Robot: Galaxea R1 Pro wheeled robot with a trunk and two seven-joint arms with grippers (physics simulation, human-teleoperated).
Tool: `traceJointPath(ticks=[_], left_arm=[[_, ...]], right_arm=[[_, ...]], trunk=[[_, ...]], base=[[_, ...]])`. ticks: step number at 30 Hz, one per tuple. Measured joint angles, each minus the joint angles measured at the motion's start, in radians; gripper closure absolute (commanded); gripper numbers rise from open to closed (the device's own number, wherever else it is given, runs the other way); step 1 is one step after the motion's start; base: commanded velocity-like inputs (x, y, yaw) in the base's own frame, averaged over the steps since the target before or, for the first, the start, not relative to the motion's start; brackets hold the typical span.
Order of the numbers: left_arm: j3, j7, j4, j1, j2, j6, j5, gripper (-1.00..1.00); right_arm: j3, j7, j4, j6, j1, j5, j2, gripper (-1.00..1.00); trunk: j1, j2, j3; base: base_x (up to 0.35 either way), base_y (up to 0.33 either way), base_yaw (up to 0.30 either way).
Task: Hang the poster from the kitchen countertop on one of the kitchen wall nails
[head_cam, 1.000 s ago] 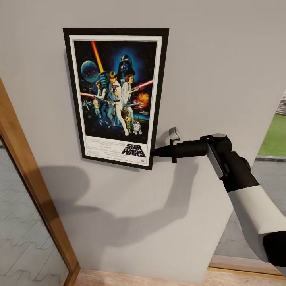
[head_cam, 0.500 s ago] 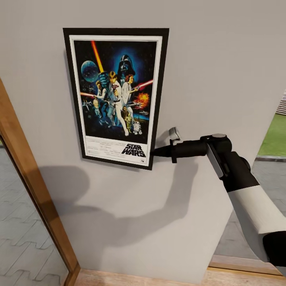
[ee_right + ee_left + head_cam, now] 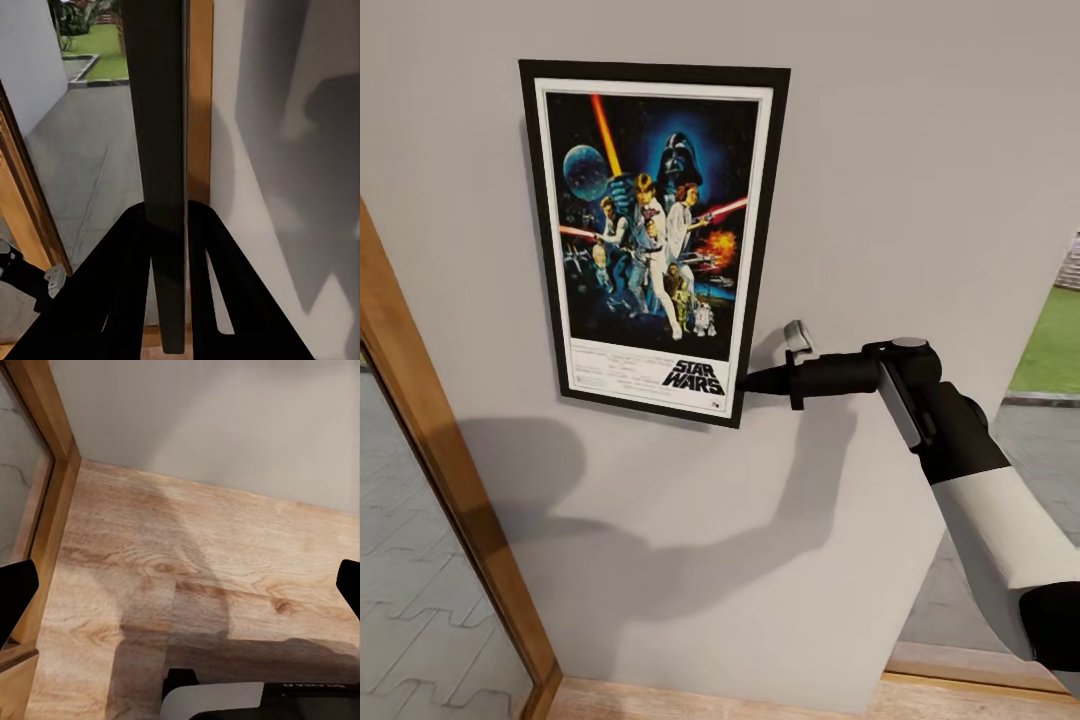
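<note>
The black-framed poster (image 3: 655, 230) with blue space art and "STAR WARS" lettering stands upright, just in front of the grey wall (image 3: 920, 150). My right gripper (image 3: 748, 380) is shut on its lower right edge, the arm reaching in from the right. In the right wrist view the poster's dark edge (image 3: 157, 112) runs between the two black fingers (image 3: 124, 270). No wall nail shows; any behind the frame is hidden. My left gripper (image 3: 180, 592) hangs open over the wooden floor (image 3: 195, 555), holding nothing. The kitchen countertop is out of view.
A wooden door frame (image 3: 440, 460) with glass runs diagonally at the left, paving behind it. At the right the wall ends at an opening onto grass (image 3: 1055, 340) and pavement. Wooden floor (image 3: 710, 700) lies below the wall.
The poster has shifted slightly upward, its top edge now a little higher. The right arm has barely moved.
</note>
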Motion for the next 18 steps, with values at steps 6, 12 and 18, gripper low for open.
traceJointPath(ticks=[6,12,18], left_arm=[[0.0,0.0,0.0,0.0,0.0,-0.001,0.0,-1.0],[0.0,0.0,0.0,0.0,0.0,0.0,0.0,-1.0],[0.0,0.0,0.0,0.0,0.0,0.0,0.0,-1.0]], right_arm=[[0.0,0.0,0.002,0.0,0.0,-0.001,0.001,1.0],[0.0,0.0,0.009,0.0,0.0,-0.001,0.001,1.0],[-0.001,0.0,0.012,0.0,0.0,-0.001,0.002,1.0]], trunk=[[0.0,0.0,0.0],[0.0,0.0,0.0],[0.0,0.0,0.0]], base=[[0.0,0.0,0.0],[0.0,0.0,0.0],[0.0,0.0,0.0]])
